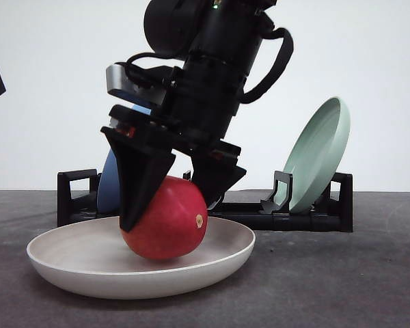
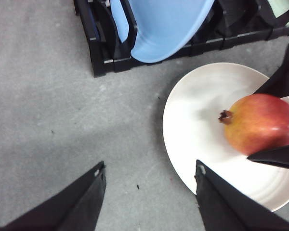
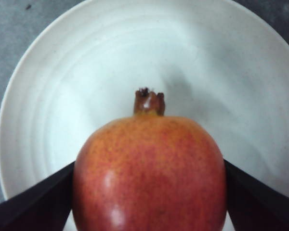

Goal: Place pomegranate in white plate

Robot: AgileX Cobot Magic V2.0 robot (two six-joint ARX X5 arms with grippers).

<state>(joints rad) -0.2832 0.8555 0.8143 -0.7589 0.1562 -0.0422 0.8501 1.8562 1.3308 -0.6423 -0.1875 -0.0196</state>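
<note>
The pomegranate (image 1: 165, 222) is red and roundish and rests in the white plate (image 1: 75, 263) near the table's front. My right gripper (image 1: 169, 213) reaches down from above and is shut on it, one black finger on each side. In the right wrist view the pomegranate (image 3: 149, 178) sits between the fingers, its crown pointing away over the white plate (image 3: 62, 96). In the left wrist view my left gripper (image 2: 149, 192) is open over bare table beside the white plate (image 2: 192, 115), apart from the pomegranate (image 2: 262, 122). The right arm's fingers (image 2: 279, 82) press against the fruit there.
A black dish rack (image 1: 75, 198) stands behind the white plate, holding a blue plate (image 1: 109, 184) at its left end and a pale green plate (image 1: 318, 154) at its right. The blue plate (image 2: 164, 24) leans in the rack. Grey tabletop (image 1: 342, 273) lies right of the white plate.
</note>
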